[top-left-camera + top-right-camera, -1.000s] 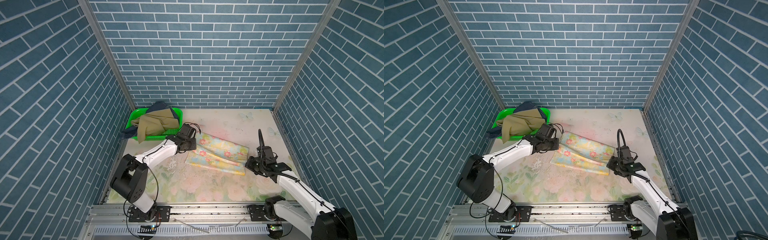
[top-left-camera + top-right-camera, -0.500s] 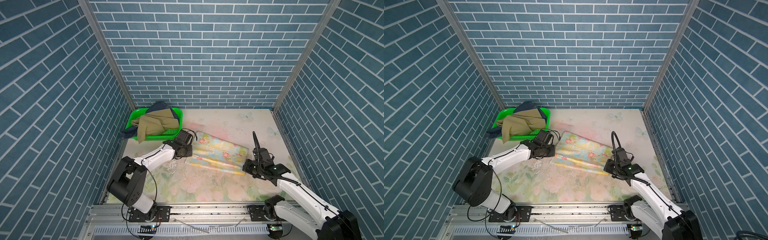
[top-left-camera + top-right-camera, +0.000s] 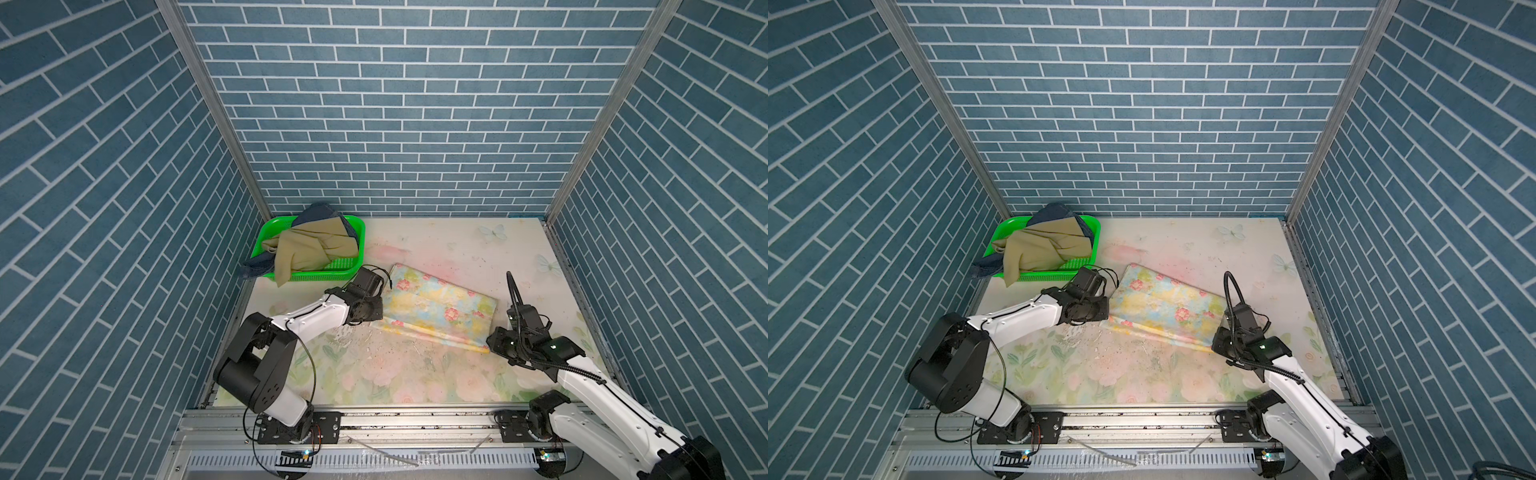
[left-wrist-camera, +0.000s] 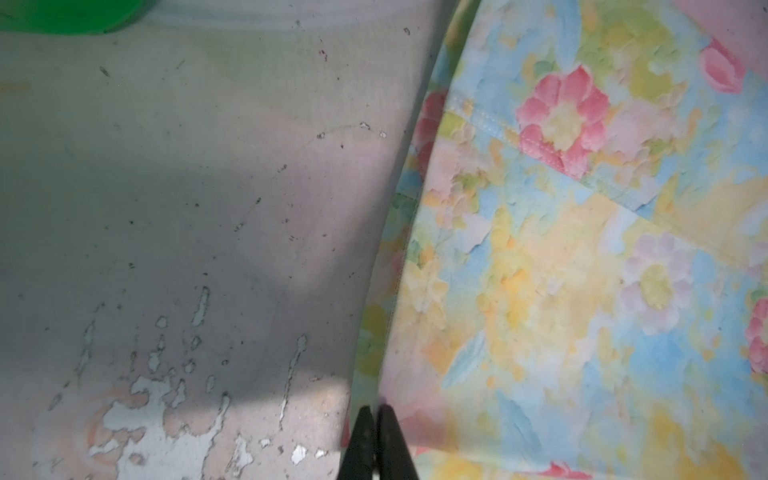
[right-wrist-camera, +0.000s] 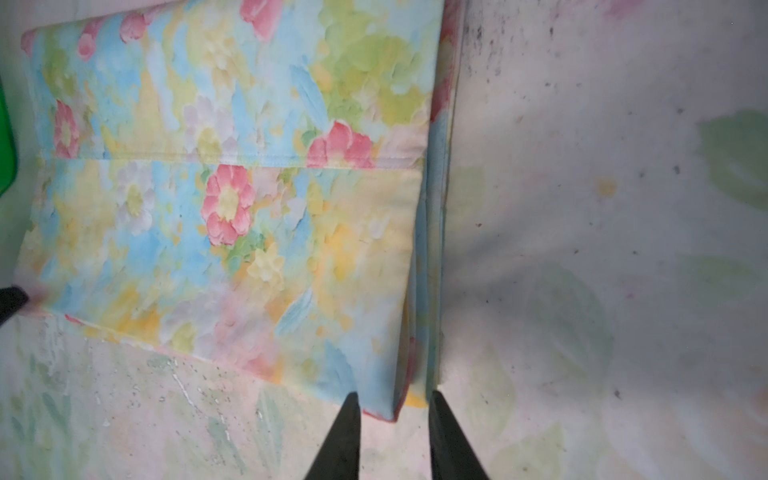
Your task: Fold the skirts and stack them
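Right of the green basket [image 3: 332,275], toward the bench's [image 3: 415,374] near edge in both top views: floral skirt [image 3: 440,307] lying folded flat, layer edges stacked on the side away from the basket. Left pincer [image 4: 376,411] low at the skirt's basket-side edge, jaws pressed nearly together right on the hem line; can't tell if cloth is caught between them. Right pincer [image 5: 392,399] at the skirt corner farthest from the basket, jaws apart, straddling that corner without clamping it. Olive skirt [image 3: 311,249] crumpled in the basket, one end draped over its front rim. Denim skirt [image 3: 318,212] under it, poking out at the back and over the basket's left side.
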`<state>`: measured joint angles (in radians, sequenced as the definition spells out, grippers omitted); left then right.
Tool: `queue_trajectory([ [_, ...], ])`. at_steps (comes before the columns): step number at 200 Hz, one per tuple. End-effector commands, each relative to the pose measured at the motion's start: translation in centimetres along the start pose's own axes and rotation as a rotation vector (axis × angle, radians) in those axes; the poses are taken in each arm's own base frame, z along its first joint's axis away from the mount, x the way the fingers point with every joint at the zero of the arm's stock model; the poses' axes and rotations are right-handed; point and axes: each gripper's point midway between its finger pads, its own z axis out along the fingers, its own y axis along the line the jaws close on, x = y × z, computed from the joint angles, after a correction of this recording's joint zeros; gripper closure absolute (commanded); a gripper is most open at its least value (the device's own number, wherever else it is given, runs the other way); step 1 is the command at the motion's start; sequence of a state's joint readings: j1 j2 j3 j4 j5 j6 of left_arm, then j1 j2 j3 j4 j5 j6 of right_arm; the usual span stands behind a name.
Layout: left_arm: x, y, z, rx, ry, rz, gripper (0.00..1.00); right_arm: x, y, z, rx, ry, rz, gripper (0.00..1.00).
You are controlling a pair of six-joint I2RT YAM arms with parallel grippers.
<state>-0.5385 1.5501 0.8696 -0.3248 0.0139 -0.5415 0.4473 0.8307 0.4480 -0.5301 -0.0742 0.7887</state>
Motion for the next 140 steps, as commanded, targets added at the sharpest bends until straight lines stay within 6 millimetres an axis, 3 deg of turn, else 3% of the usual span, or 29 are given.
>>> queue_trajectory([
  [1, -0.8, 0.6, -0.7, -0.037, -0.024, 0.005, 0.87, 0.5, -0.5, -0.2, 0.025, 0.017, 0.016, 0.62],
  [29, -1.4, -0.1, -1.2, -0.011, -0.040, 0.007, 0.44, 0.3, -0.4, 0.1, 0.030, 0.020, 0.022, 0.57],
  [60, -2.4, -0.3, -2.1, -0.009, -0.075, 0.031, 0.18, -0.5, 0.6, 0.6, -0.002, 0.008, 0.058, 0.47],
  [101, -3.8, -1.4, -1.6, -0.011, -0.060, 0.092, 0.09, -1.8, 0.9, 1.8, -0.015, -0.007, 0.099, 0.38],
  [140, -5.1, -1.9, 0.0, -0.042, -0.042, 0.129, 0.08, -2.6, 0.9, 3.2, -0.069, 0.012, 0.169, 0.38],
])
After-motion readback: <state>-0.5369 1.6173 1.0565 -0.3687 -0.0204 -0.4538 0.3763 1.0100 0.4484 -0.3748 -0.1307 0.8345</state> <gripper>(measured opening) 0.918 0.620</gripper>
